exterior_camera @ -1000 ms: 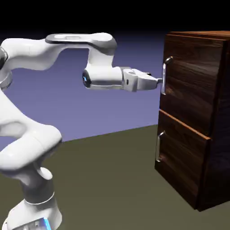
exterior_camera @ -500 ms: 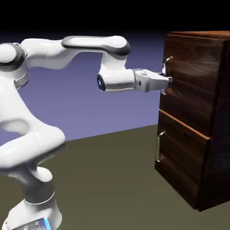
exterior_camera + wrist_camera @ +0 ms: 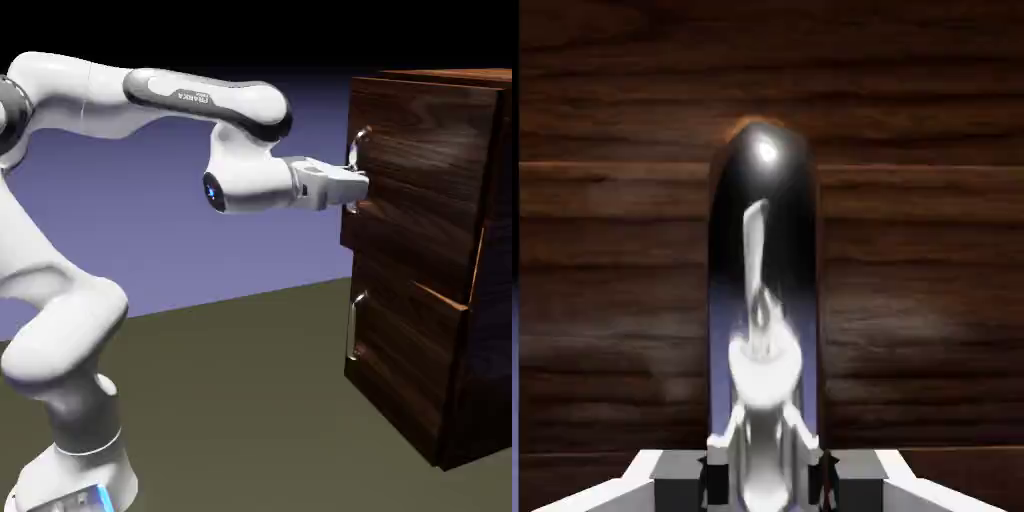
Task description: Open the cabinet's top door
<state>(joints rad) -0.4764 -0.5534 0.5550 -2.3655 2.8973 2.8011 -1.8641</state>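
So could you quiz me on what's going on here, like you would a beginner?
1. True or false: the gripper is closed on the lower panel's handle.
2. Which part of the cabinet has begun to move? A) the top door B) the lower panel C) neither
3. Fill in: in the hand view, the shiny bar between the fingertips is the top door's ______.

Key:
1. False; it is shut on the top door's handle.
2. A; its front stands forward of the lower panel, and a gap shows along its right edge.
3. handle
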